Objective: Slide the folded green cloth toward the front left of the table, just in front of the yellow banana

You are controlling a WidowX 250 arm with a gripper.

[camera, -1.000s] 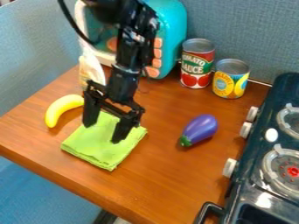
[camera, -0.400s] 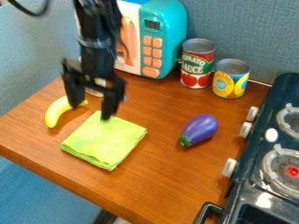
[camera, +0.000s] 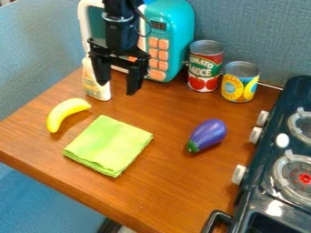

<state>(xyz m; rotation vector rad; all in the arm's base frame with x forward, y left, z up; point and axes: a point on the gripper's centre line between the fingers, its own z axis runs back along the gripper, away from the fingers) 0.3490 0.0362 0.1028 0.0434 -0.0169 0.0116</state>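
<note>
Behind the back part of a green cloth (camera: 109, 145), over a wooden surface (camera: 176, 186), a black end effector (camera: 117, 86) is hanging point-down, its fingers spreading apart with nothing sitting between them. Just beside it, on the view's left, a white bottle (camera: 96, 89) with a yellowish label is standing upright, one finger partly hiding it; whether they are touching, the view is not making clear. Behind the end effector, a teal toy microwave (camera: 176, 27) is standing. In front and to the left, a yellow banana (camera: 63, 111) is lying near the folded cloth. Farther off to the right, a purple eggplant (camera: 208, 135) is resting, and behind it two cans, one red-labelled (camera: 205, 68) and one yellow-labelled (camera: 240, 84), are standing near a dark stove (camera: 261, 177).

The bottle is looking like light, fairly stiff plastic, probably not fragile but perhaps a little slippery, and being tall and narrow, it is likely to be tipping if nudged high up. Its label-covered middle is offering the best hold, with a finger closing on each side. The cloth is looking soft, light and floppy, so a raised fold or edge is seeming better for pinching than its flat centre
</note>
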